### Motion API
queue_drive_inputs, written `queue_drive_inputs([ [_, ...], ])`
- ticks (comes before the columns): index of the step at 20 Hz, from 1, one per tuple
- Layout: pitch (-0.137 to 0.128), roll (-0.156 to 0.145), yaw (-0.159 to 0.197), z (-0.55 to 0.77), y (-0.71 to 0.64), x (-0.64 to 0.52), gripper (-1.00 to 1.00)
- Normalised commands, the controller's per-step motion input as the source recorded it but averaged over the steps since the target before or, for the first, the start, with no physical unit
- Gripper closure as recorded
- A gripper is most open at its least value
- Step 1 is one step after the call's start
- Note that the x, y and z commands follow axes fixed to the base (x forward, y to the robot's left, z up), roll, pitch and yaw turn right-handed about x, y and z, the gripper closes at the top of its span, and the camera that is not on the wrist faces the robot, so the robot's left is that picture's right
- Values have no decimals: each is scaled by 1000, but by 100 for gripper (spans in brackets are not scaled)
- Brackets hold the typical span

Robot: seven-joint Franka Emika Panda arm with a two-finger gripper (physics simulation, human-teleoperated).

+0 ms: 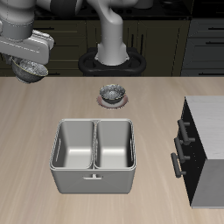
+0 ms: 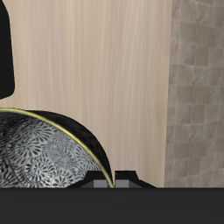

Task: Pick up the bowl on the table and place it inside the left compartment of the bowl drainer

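Nearest the front edge of the pale wood-grain table (image 1: pixel 35 122) stands the bowl drainer (image 1: pixel 94 156), a grey metal rectangular tub with rounded corners, divided into two equal wells, with a small handle on its front wall. Farther back and above the table's rear corner, the gripper (image 1: pixel 29 70) pinches the bowl (image 1: pixel 30 69), a small round grey vessel with a mottled, faceted, glassy-metallic surface; the bowl is lifted off the table and well apart from the drainer. In the wrist view the bowl (image 2: pixel 44 153) sits immediately against the gripper, its dark rim edged with a thin yellowish line, and both fingertips show at that rim; most of the bowl is cut off by the frame, and a dark part of the claw closes off one edge. A like bowl on a pale pinkish saucer (image 1: pixel 113 94) rests on the table behind the drainer, in front of the robot's base (image 1: pixel 113 59). A dark cabinet with bar handles (image 1: pixel 203 149) and a pale grey top stands beside the drainer, partly cut off by the frame. Beyond the table edge the wrist view shows a mottled stone-tiled floor (image 2: pixel 197 87). Exact finger contact on the bowl is hard to make out in the exterior view.
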Motion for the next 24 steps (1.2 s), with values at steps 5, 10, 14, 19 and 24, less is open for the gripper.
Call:
queue_drive_inputs([
  [5, -39, 81, 1, 308, 517, 56, 100],
  [10, -22, 74, 0, 196, 490, 122, 100],
  [14, -21, 91, 22, 182, 501, 155, 100],
  [19, -30, 84, -10, 158, 455, 189, 100],
  [24, -12, 47, -25, 42, 386, 264, 100],
])
